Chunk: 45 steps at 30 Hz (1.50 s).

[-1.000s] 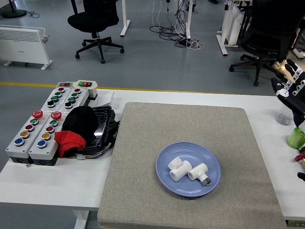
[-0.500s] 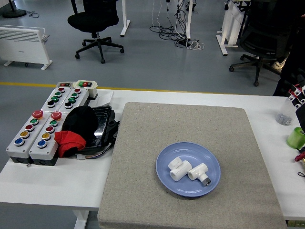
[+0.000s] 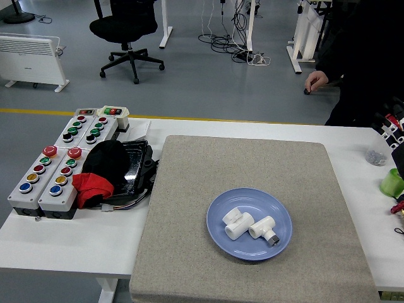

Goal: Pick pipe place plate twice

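The right hand point(image 3: 394, 129), grip unreadable at the right edge, sat well apart from both pipes point(image 3: 249, 226) lying on the plate point(image 3: 218, 237) to its lower left.

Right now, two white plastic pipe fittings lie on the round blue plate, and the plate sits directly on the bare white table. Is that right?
Not quite. The two white plastic pipe fittings do lie on the round blue plate, but the plate rests on the grey felt mat that covers the white table, not on the bare tabletop. The head view shows this.
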Available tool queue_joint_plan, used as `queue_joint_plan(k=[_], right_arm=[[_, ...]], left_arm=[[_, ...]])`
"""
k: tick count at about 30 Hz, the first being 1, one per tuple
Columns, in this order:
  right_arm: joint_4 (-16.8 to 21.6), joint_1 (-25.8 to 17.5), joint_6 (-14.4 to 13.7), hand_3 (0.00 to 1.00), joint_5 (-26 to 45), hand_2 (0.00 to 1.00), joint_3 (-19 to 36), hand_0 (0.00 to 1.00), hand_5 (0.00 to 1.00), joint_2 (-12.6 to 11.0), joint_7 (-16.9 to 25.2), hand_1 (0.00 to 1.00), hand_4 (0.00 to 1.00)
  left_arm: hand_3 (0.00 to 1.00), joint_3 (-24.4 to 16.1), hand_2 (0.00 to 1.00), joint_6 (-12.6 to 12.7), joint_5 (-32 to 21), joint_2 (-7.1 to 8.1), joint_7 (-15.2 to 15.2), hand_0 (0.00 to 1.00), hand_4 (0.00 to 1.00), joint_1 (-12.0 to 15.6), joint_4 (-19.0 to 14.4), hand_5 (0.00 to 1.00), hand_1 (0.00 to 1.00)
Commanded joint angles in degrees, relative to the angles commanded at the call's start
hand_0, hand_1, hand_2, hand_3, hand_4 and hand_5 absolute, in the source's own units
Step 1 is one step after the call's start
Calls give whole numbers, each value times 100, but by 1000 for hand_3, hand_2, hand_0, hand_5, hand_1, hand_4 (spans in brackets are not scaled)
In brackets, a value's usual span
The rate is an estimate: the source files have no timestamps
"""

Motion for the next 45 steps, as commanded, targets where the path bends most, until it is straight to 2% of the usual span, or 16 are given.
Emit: queue_joint_plan(k=[24, 45], right_arm=[[-3, -529, 25, 839, 44, 851, 371, 829, 618, 17, -164, 788, 597], [-13, -681, -120, 834, 176, 839, 504, 816, 618, 33, -166, 776, 595]], left_arm=[[683, -12, 727, -5, 22, 1, 3, 721, 415, -6, 0, 998, 762], [682, -54, 727, -8, 92, -4, 6, 721, 414, 50, 0, 998, 762]])
